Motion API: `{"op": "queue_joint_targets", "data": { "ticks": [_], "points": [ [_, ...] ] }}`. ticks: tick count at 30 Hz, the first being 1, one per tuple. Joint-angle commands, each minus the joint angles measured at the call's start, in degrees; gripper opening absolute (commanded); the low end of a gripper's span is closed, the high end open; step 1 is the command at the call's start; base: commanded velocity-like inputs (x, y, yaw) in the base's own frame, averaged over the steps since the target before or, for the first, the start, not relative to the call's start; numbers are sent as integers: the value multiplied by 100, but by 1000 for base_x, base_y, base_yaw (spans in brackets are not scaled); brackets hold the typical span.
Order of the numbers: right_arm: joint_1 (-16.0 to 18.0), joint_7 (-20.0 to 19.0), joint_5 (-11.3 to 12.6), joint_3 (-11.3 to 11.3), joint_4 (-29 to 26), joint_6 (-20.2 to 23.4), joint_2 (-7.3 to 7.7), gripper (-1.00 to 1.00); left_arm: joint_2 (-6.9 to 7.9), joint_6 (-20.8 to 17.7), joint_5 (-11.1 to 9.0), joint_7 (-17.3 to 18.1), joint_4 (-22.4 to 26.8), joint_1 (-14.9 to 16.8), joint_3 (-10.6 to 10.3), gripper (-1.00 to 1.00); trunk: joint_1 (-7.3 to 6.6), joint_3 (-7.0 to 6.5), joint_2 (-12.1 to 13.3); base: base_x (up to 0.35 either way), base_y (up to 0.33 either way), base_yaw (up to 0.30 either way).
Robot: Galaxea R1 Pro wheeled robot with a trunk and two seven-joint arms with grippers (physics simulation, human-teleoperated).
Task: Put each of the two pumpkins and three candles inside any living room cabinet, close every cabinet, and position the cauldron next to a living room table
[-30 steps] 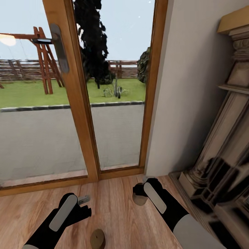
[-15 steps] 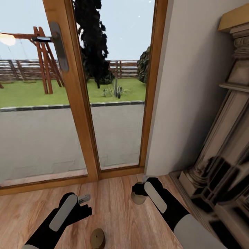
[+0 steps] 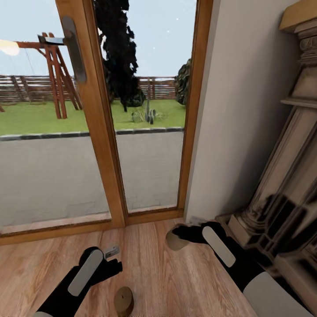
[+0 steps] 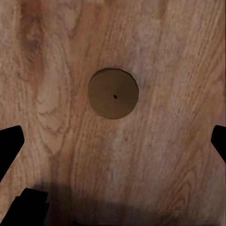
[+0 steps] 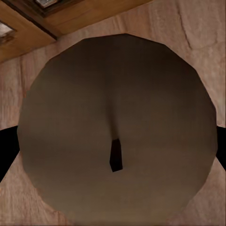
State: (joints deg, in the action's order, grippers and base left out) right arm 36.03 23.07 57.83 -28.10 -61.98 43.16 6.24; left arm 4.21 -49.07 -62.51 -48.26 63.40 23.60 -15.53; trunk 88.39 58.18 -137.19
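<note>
One candle (image 3: 123, 300), a short beige-grey cylinder, stands on the wooden floor near the bottom of the head view. My left gripper (image 3: 113, 259) hovers open just beyond it. The left wrist view looks straight down on that candle (image 4: 113, 93), with the dark fingertips (image 4: 9, 147) spread wide on either side. A second candle (image 3: 175, 242) is tipped on its side just above the floor, and my right gripper (image 3: 177, 233) is shut on it. Its round end (image 5: 117, 127) looms close in the right wrist view. Pumpkins, cabinet and cauldron are out of view.
A wood-framed glass door (image 3: 99, 132) stands straight ahead, with a garden behind it. A pale wall (image 3: 233, 110) and a carved stone fireplace surround (image 3: 286, 189) close off the right side, near my right arm. Wooden floor (image 3: 149, 277) lies between the arms.
My right arm has swung out to the right and turned. The candle it holds now points left, on its side. The left gripper has edged slightly to the right.
</note>
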Motion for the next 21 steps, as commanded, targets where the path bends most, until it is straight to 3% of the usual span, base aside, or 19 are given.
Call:
{"op": "queue_joint_targets", "data": {
  "ticks": [1,4,7,14,21],
  "points": [
    [4,-64,45,-16,-30,4,15,-100,4,82,130,59,-47,5,-37,100,21,24,-44,0,0,0],
    [1,-471,56,-19,-98,7,81,-100,1,358,576,456,-268,14,-63,100,87,78,-165,0,0,0],
    [-1,-763,60,-20,-202,20,104,-100,1,449,733,739,-362,42,-70,100,153,132,-285,0,0,0],
    [-129,-983,230,-21,-982,95,114,-100,6,492,807,897,-405,64,-73,100,307,257,-566,0,0,0],
    [-157,-999,424,-26,-1126,105,115,-100,5,498,815,906,-407,64,-73,100,344,408,-613,0,0,0]
  ]
}}
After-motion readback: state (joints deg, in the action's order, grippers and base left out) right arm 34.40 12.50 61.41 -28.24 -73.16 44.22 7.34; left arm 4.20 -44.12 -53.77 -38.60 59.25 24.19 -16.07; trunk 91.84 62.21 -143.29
